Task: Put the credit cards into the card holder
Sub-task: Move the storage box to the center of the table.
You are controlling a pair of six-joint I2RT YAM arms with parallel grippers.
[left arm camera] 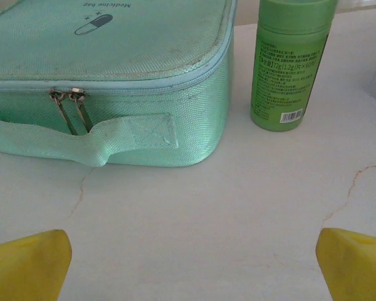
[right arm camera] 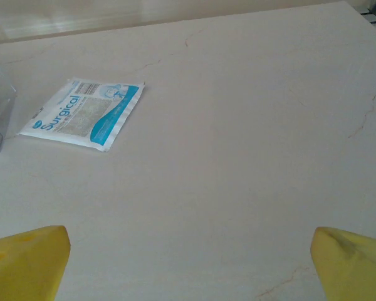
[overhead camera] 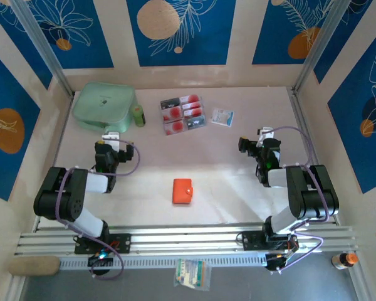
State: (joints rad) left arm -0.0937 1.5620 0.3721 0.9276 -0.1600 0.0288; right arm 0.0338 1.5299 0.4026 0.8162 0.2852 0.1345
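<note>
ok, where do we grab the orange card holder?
Probably from straight above, pinching its near and far edges: the card holder lies flat on the table, and the snap tab sits on its right edge, so those two are bare.

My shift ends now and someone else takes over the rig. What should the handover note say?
Left end effector: open, empty, facing the mint pouch and green bottle.
Right end effector: open, empty, above the table near the surgical packet.
Credit cards: grouped at far centre, no arm close to them.
Card holder: lying closed at near centre, between the arms.
Done: nothing visible yet.
Left: open the holder and put the cards in.
</note>
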